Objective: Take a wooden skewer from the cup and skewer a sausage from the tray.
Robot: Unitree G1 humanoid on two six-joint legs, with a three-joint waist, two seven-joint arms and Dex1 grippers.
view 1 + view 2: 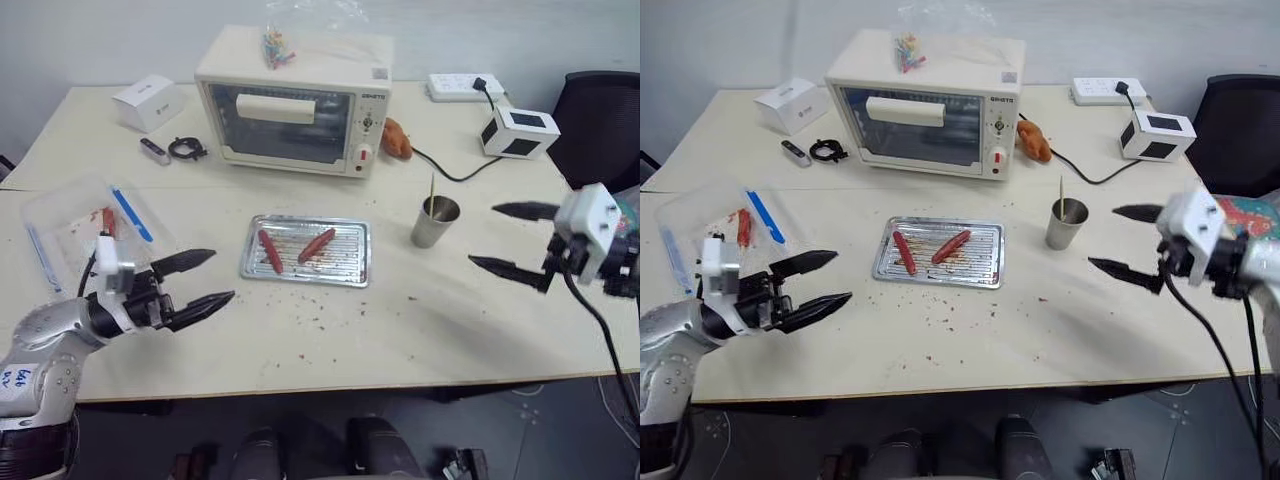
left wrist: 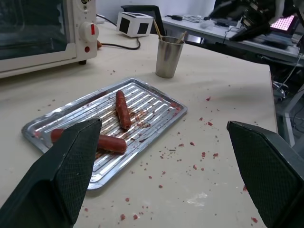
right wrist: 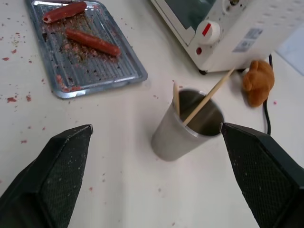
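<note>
Crumb-flecked, our matte table [image 1: 450,330] carries a ribbed metal tray [image 1: 352,262] with two glossy sausages [image 1: 316,245], a steel cup [image 3: 183,130] of thin wooden skewers [image 3: 206,99]; both tools [image 1: 190,283] [image 1: 512,240] gape empty.

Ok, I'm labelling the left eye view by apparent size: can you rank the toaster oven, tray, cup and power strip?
Largest to smallest as they look:
1. Toaster oven
2. Tray
3. Cup and power strip: too close to rank; the strip lies farther back, so it may look smaller than it is.
</note>
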